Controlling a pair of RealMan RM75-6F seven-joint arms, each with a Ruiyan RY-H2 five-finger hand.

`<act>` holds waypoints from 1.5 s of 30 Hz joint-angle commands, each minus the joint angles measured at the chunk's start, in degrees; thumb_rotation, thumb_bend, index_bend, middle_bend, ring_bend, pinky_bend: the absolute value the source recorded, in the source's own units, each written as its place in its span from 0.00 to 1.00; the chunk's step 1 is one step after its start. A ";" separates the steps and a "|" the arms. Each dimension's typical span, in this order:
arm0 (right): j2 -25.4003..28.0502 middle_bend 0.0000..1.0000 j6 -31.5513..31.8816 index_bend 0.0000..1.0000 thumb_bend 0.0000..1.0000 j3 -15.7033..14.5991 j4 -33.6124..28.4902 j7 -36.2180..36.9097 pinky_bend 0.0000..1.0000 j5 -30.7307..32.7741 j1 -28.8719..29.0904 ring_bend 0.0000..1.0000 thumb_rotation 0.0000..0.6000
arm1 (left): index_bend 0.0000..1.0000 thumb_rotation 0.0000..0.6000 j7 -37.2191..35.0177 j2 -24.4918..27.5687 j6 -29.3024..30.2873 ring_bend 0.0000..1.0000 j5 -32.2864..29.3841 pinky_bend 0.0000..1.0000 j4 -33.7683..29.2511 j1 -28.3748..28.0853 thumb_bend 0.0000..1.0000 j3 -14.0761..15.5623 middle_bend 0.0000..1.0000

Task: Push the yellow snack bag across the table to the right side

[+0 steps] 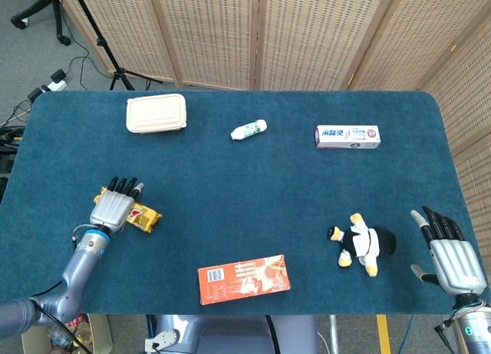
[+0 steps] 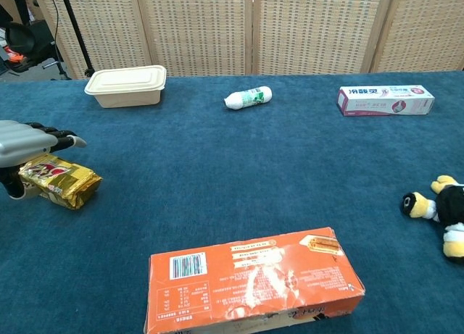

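Note:
The yellow snack bag (image 1: 143, 217) (image 2: 64, 180) lies flat on the blue table near its left edge. My left hand (image 1: 113, 208) (image 2: 27, 138) rests on the bag's left part, fingers stretched out flat and apart, holding nothing. My right hand (image 1: 451, 254) hovers at the table's front right corner, fingers spread and empty. It is outside the chest view.
An orange box (image 1: 244, 278) (image 2: 254, 280) lies near the front edge. A penguin plush (image 1: 360, 243) (image 2: 444, 210) sits front right. At the back lie a cream lunch box (image 1: 156, 112), a white bottle (image 1: 248, 129) and a toothpaste box (image 1: 347, 136).

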 commanded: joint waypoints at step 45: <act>-2.80 0.00 -1.50 0.01 0.24 1.23 2.14 -1.18 0.08 2.74 1.95 0.00 1.00 | 0.00 1.00 2.32 -11.81 1.44 0.00 -5.88 0.01 12.82 -5.61 0.36 -6.71 0.00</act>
